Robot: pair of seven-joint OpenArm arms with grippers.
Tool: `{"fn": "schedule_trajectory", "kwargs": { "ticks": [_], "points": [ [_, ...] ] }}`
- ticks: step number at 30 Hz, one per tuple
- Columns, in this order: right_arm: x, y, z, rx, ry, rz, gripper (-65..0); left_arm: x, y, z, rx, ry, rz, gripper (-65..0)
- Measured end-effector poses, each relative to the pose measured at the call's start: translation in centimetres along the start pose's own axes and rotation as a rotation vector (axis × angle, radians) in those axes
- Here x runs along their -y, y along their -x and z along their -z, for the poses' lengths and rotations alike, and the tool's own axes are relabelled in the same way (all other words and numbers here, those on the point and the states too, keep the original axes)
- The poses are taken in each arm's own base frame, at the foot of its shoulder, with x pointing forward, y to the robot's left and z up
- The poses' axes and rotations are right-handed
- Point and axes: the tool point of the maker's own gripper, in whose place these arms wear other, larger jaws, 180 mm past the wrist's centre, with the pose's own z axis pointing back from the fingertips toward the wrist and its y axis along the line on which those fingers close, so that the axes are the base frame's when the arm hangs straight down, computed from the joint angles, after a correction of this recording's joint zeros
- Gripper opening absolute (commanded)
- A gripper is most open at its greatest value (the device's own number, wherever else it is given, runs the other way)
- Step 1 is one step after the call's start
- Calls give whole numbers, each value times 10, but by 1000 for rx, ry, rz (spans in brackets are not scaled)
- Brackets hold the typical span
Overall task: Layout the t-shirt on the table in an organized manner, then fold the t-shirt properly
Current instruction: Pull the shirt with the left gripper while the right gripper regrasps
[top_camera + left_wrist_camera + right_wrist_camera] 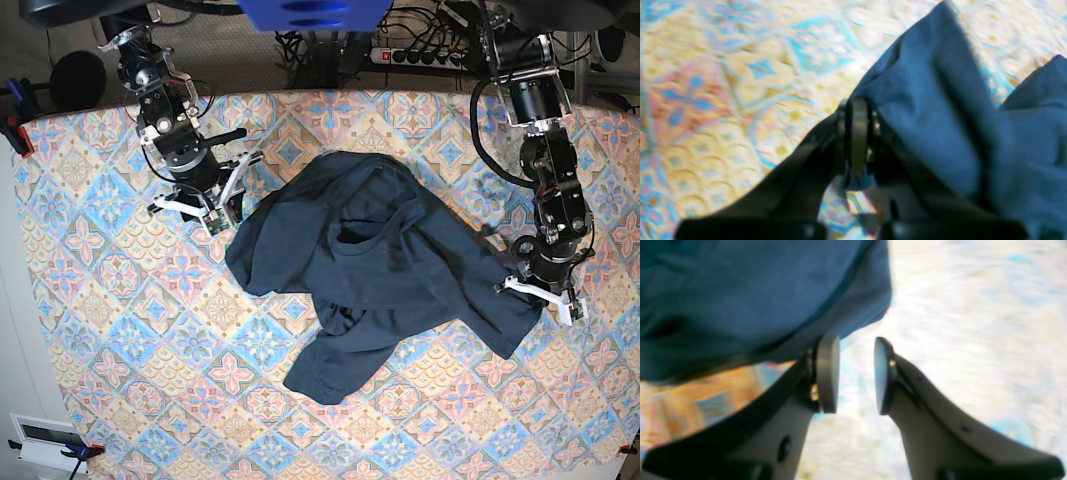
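pads of the left gripper (858, 140) are pressed together on a pinch of the t-shirt (940, 110), with a small tuft of blue cloth showing just below them. in the base view this gripper (542, 290) sits at the shirt's edge on that view's right, and the exact corner it holds is covered by its own body. the left arm comes down from the top right corner, its forearm nearly vertical in that view.

the right gripper (857, 375) has its jaws parted with only blurred table (973, 340) between them, grasping nothing; its left pad (827, 373) lies just beside the shirt hem. in the base view it (215, 205) points toward the cloth from the upper left, its arm slanting down from the top left corner.

the t-shirt (380, 270) lies crumpled mid-table, folds overlapping, neck opening visible, sleeves hard to tell apart. both wrist views are soft and smeared.
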Motion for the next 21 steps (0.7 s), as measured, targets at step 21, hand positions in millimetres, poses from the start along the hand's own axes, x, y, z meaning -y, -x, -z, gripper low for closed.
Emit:
{"fn": "schedule_trajectory", "kwargs": {
  "ticks": [21],
  "points": [
    [-147, -63, -3, 142, -335, -256, -475, -60, 27, 1, -68, -118, -83, -523]
  ]
}}
